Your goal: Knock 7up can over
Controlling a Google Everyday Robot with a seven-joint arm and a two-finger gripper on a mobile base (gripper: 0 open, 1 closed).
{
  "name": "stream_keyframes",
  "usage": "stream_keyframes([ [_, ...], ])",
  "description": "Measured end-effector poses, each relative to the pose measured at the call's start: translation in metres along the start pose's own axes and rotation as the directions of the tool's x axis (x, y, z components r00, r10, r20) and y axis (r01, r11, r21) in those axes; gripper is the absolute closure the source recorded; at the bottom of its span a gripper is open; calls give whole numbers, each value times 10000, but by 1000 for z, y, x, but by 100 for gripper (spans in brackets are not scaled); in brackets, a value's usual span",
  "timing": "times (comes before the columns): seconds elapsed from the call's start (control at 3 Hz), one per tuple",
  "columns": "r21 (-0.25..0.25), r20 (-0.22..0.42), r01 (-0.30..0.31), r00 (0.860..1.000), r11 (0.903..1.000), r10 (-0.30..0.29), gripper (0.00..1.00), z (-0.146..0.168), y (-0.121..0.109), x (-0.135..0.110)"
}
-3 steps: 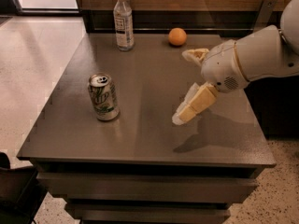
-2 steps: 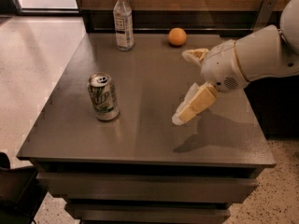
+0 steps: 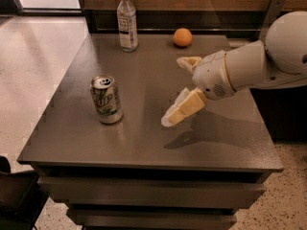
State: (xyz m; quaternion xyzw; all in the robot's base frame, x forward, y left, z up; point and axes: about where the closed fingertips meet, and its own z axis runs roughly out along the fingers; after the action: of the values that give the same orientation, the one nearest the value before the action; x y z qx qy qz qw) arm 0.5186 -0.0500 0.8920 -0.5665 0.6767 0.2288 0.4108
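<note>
Silver-green 7up can (image 3: 106, 99), orange fruit (image 3: 182, 37), cream gripper (image 3: 173, 91) above dark grey table (image 3: 120, 147).

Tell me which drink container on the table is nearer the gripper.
The 7up can, short, silver-green, at front left. The gripper hovers open to the right of it; the tall clear water bottle stands at the back edge.

Grey table (image 3: 144, 147) carries 7up can (image 3: 106, 99), water bottle (image 3: 127, 23), orange (image 3: 182, 37); gripper (image 3: 173, 91) hovers above.

Dim – end effector (image 3: 173, 91) shadow on tbl (image 3: 144, 147)
</note>
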Motion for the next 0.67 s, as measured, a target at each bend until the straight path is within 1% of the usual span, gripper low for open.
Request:
stream_keyframes([
  [0.33,-115,978,-172,9950,9998,183,0,21,-1,-8],
  [0.67,-274,1619,-252,9864,9993,293,0,39,0,-17],
])
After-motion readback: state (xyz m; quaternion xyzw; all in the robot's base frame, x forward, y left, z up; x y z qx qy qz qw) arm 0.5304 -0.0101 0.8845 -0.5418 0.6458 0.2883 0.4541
